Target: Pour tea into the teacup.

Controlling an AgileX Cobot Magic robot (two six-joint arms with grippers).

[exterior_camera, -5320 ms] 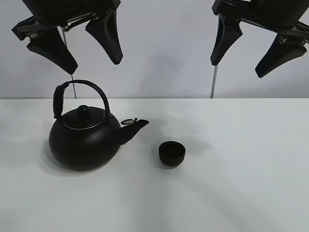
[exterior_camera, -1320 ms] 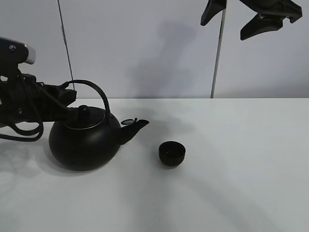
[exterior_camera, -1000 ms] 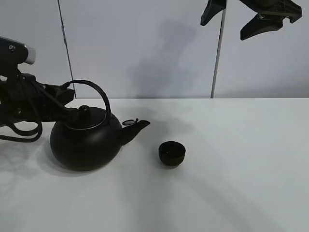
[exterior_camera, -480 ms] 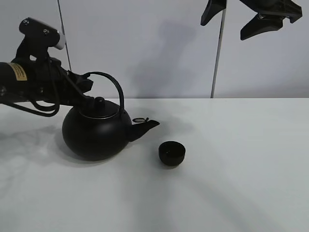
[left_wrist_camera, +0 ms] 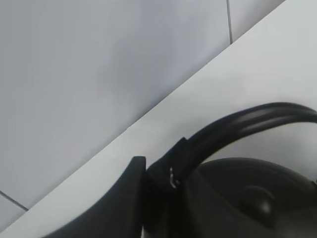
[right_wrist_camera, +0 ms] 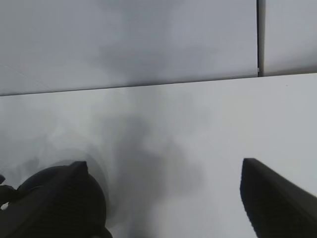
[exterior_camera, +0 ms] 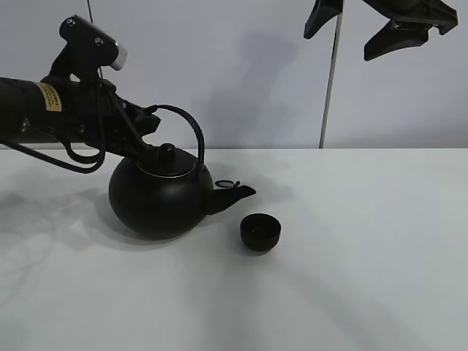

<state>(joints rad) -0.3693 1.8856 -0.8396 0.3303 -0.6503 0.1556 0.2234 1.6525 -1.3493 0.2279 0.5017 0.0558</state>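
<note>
Jaws on your left gripper (exterior_camera: 148, 134) were clamped on the kettle (exterior_camera: 161, 201), low on the arched handle (exterior_camera: 191, 131) at the end away from the spout (exterior_camera: 238, 194). The left wrist view showed one dark finger (left_wrist_camera: 130, 198) pressed against that handle (left_wrist_camera: 247, 119) just above the kettle's shoulder. Gripping there put the heavy body ahead of your wrist, so a roll of the arm would likely dip the spout without the lid knob (exterior_camera: 167, 149) getting in the way. The kettle sat nearly upright on the left half of the table (exterior_camera: 365, 278). I could not tell whether its base touched the surface or hung just clear.

The teacup (exterior_camera: 260, 232) stood upright on the table near the middle, just beside the spout tip and a little toward the camera. The spout pointed at it but was not over its mouth, so no tea could land yet.

Your right gripper (exterior_camera: 340, 42) hung high at the back, well apart from both, with its jaws spread wide and nothing between them. It probably stood there to leave the pouring path free.

To my eye, the risk was the off-centre grip letting the kettle swing as you tipped it.
</note>
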